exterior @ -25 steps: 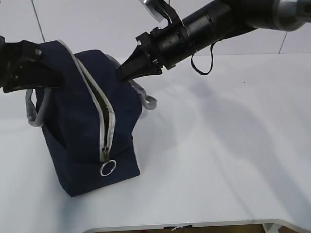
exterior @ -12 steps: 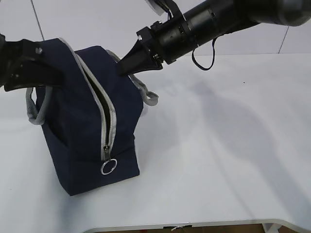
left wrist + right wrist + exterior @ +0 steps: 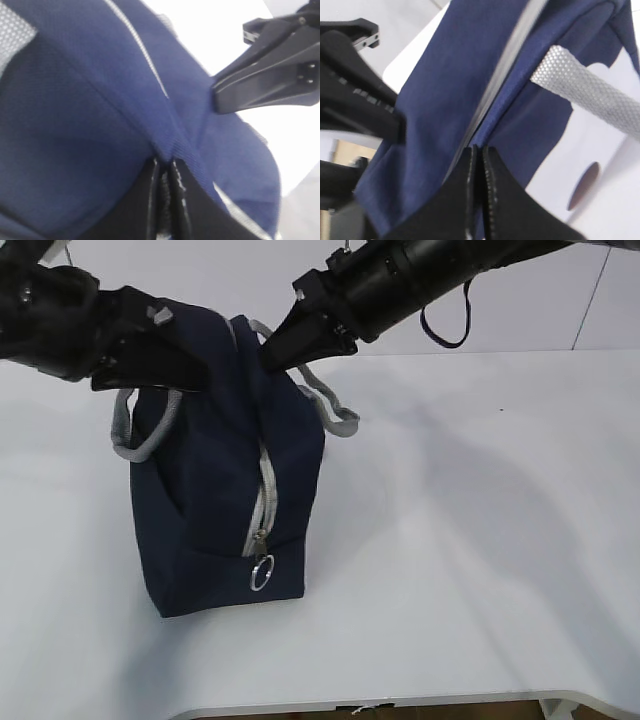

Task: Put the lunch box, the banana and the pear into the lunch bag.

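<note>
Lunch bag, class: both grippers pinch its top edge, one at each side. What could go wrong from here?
1. Each grip is only a thin fold of fabric: the left gripper and right gripper could slip off the lunch bag.
2. Pulling unevenly may tip the bag, since it hangs above the table.
3. The zipper is open, but the grippers pinch the top together, so the opening may be too narrow for packing.

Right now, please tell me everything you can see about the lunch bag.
The lunch bag is boxy, of navy-blue fabric, held up above the white table. A grey zipper runs down its front edge to a ring pull near the bottom. Grey webbing handles hang at both sides. The left claw and right claw, both shut, pinch its top fabric.
</note>
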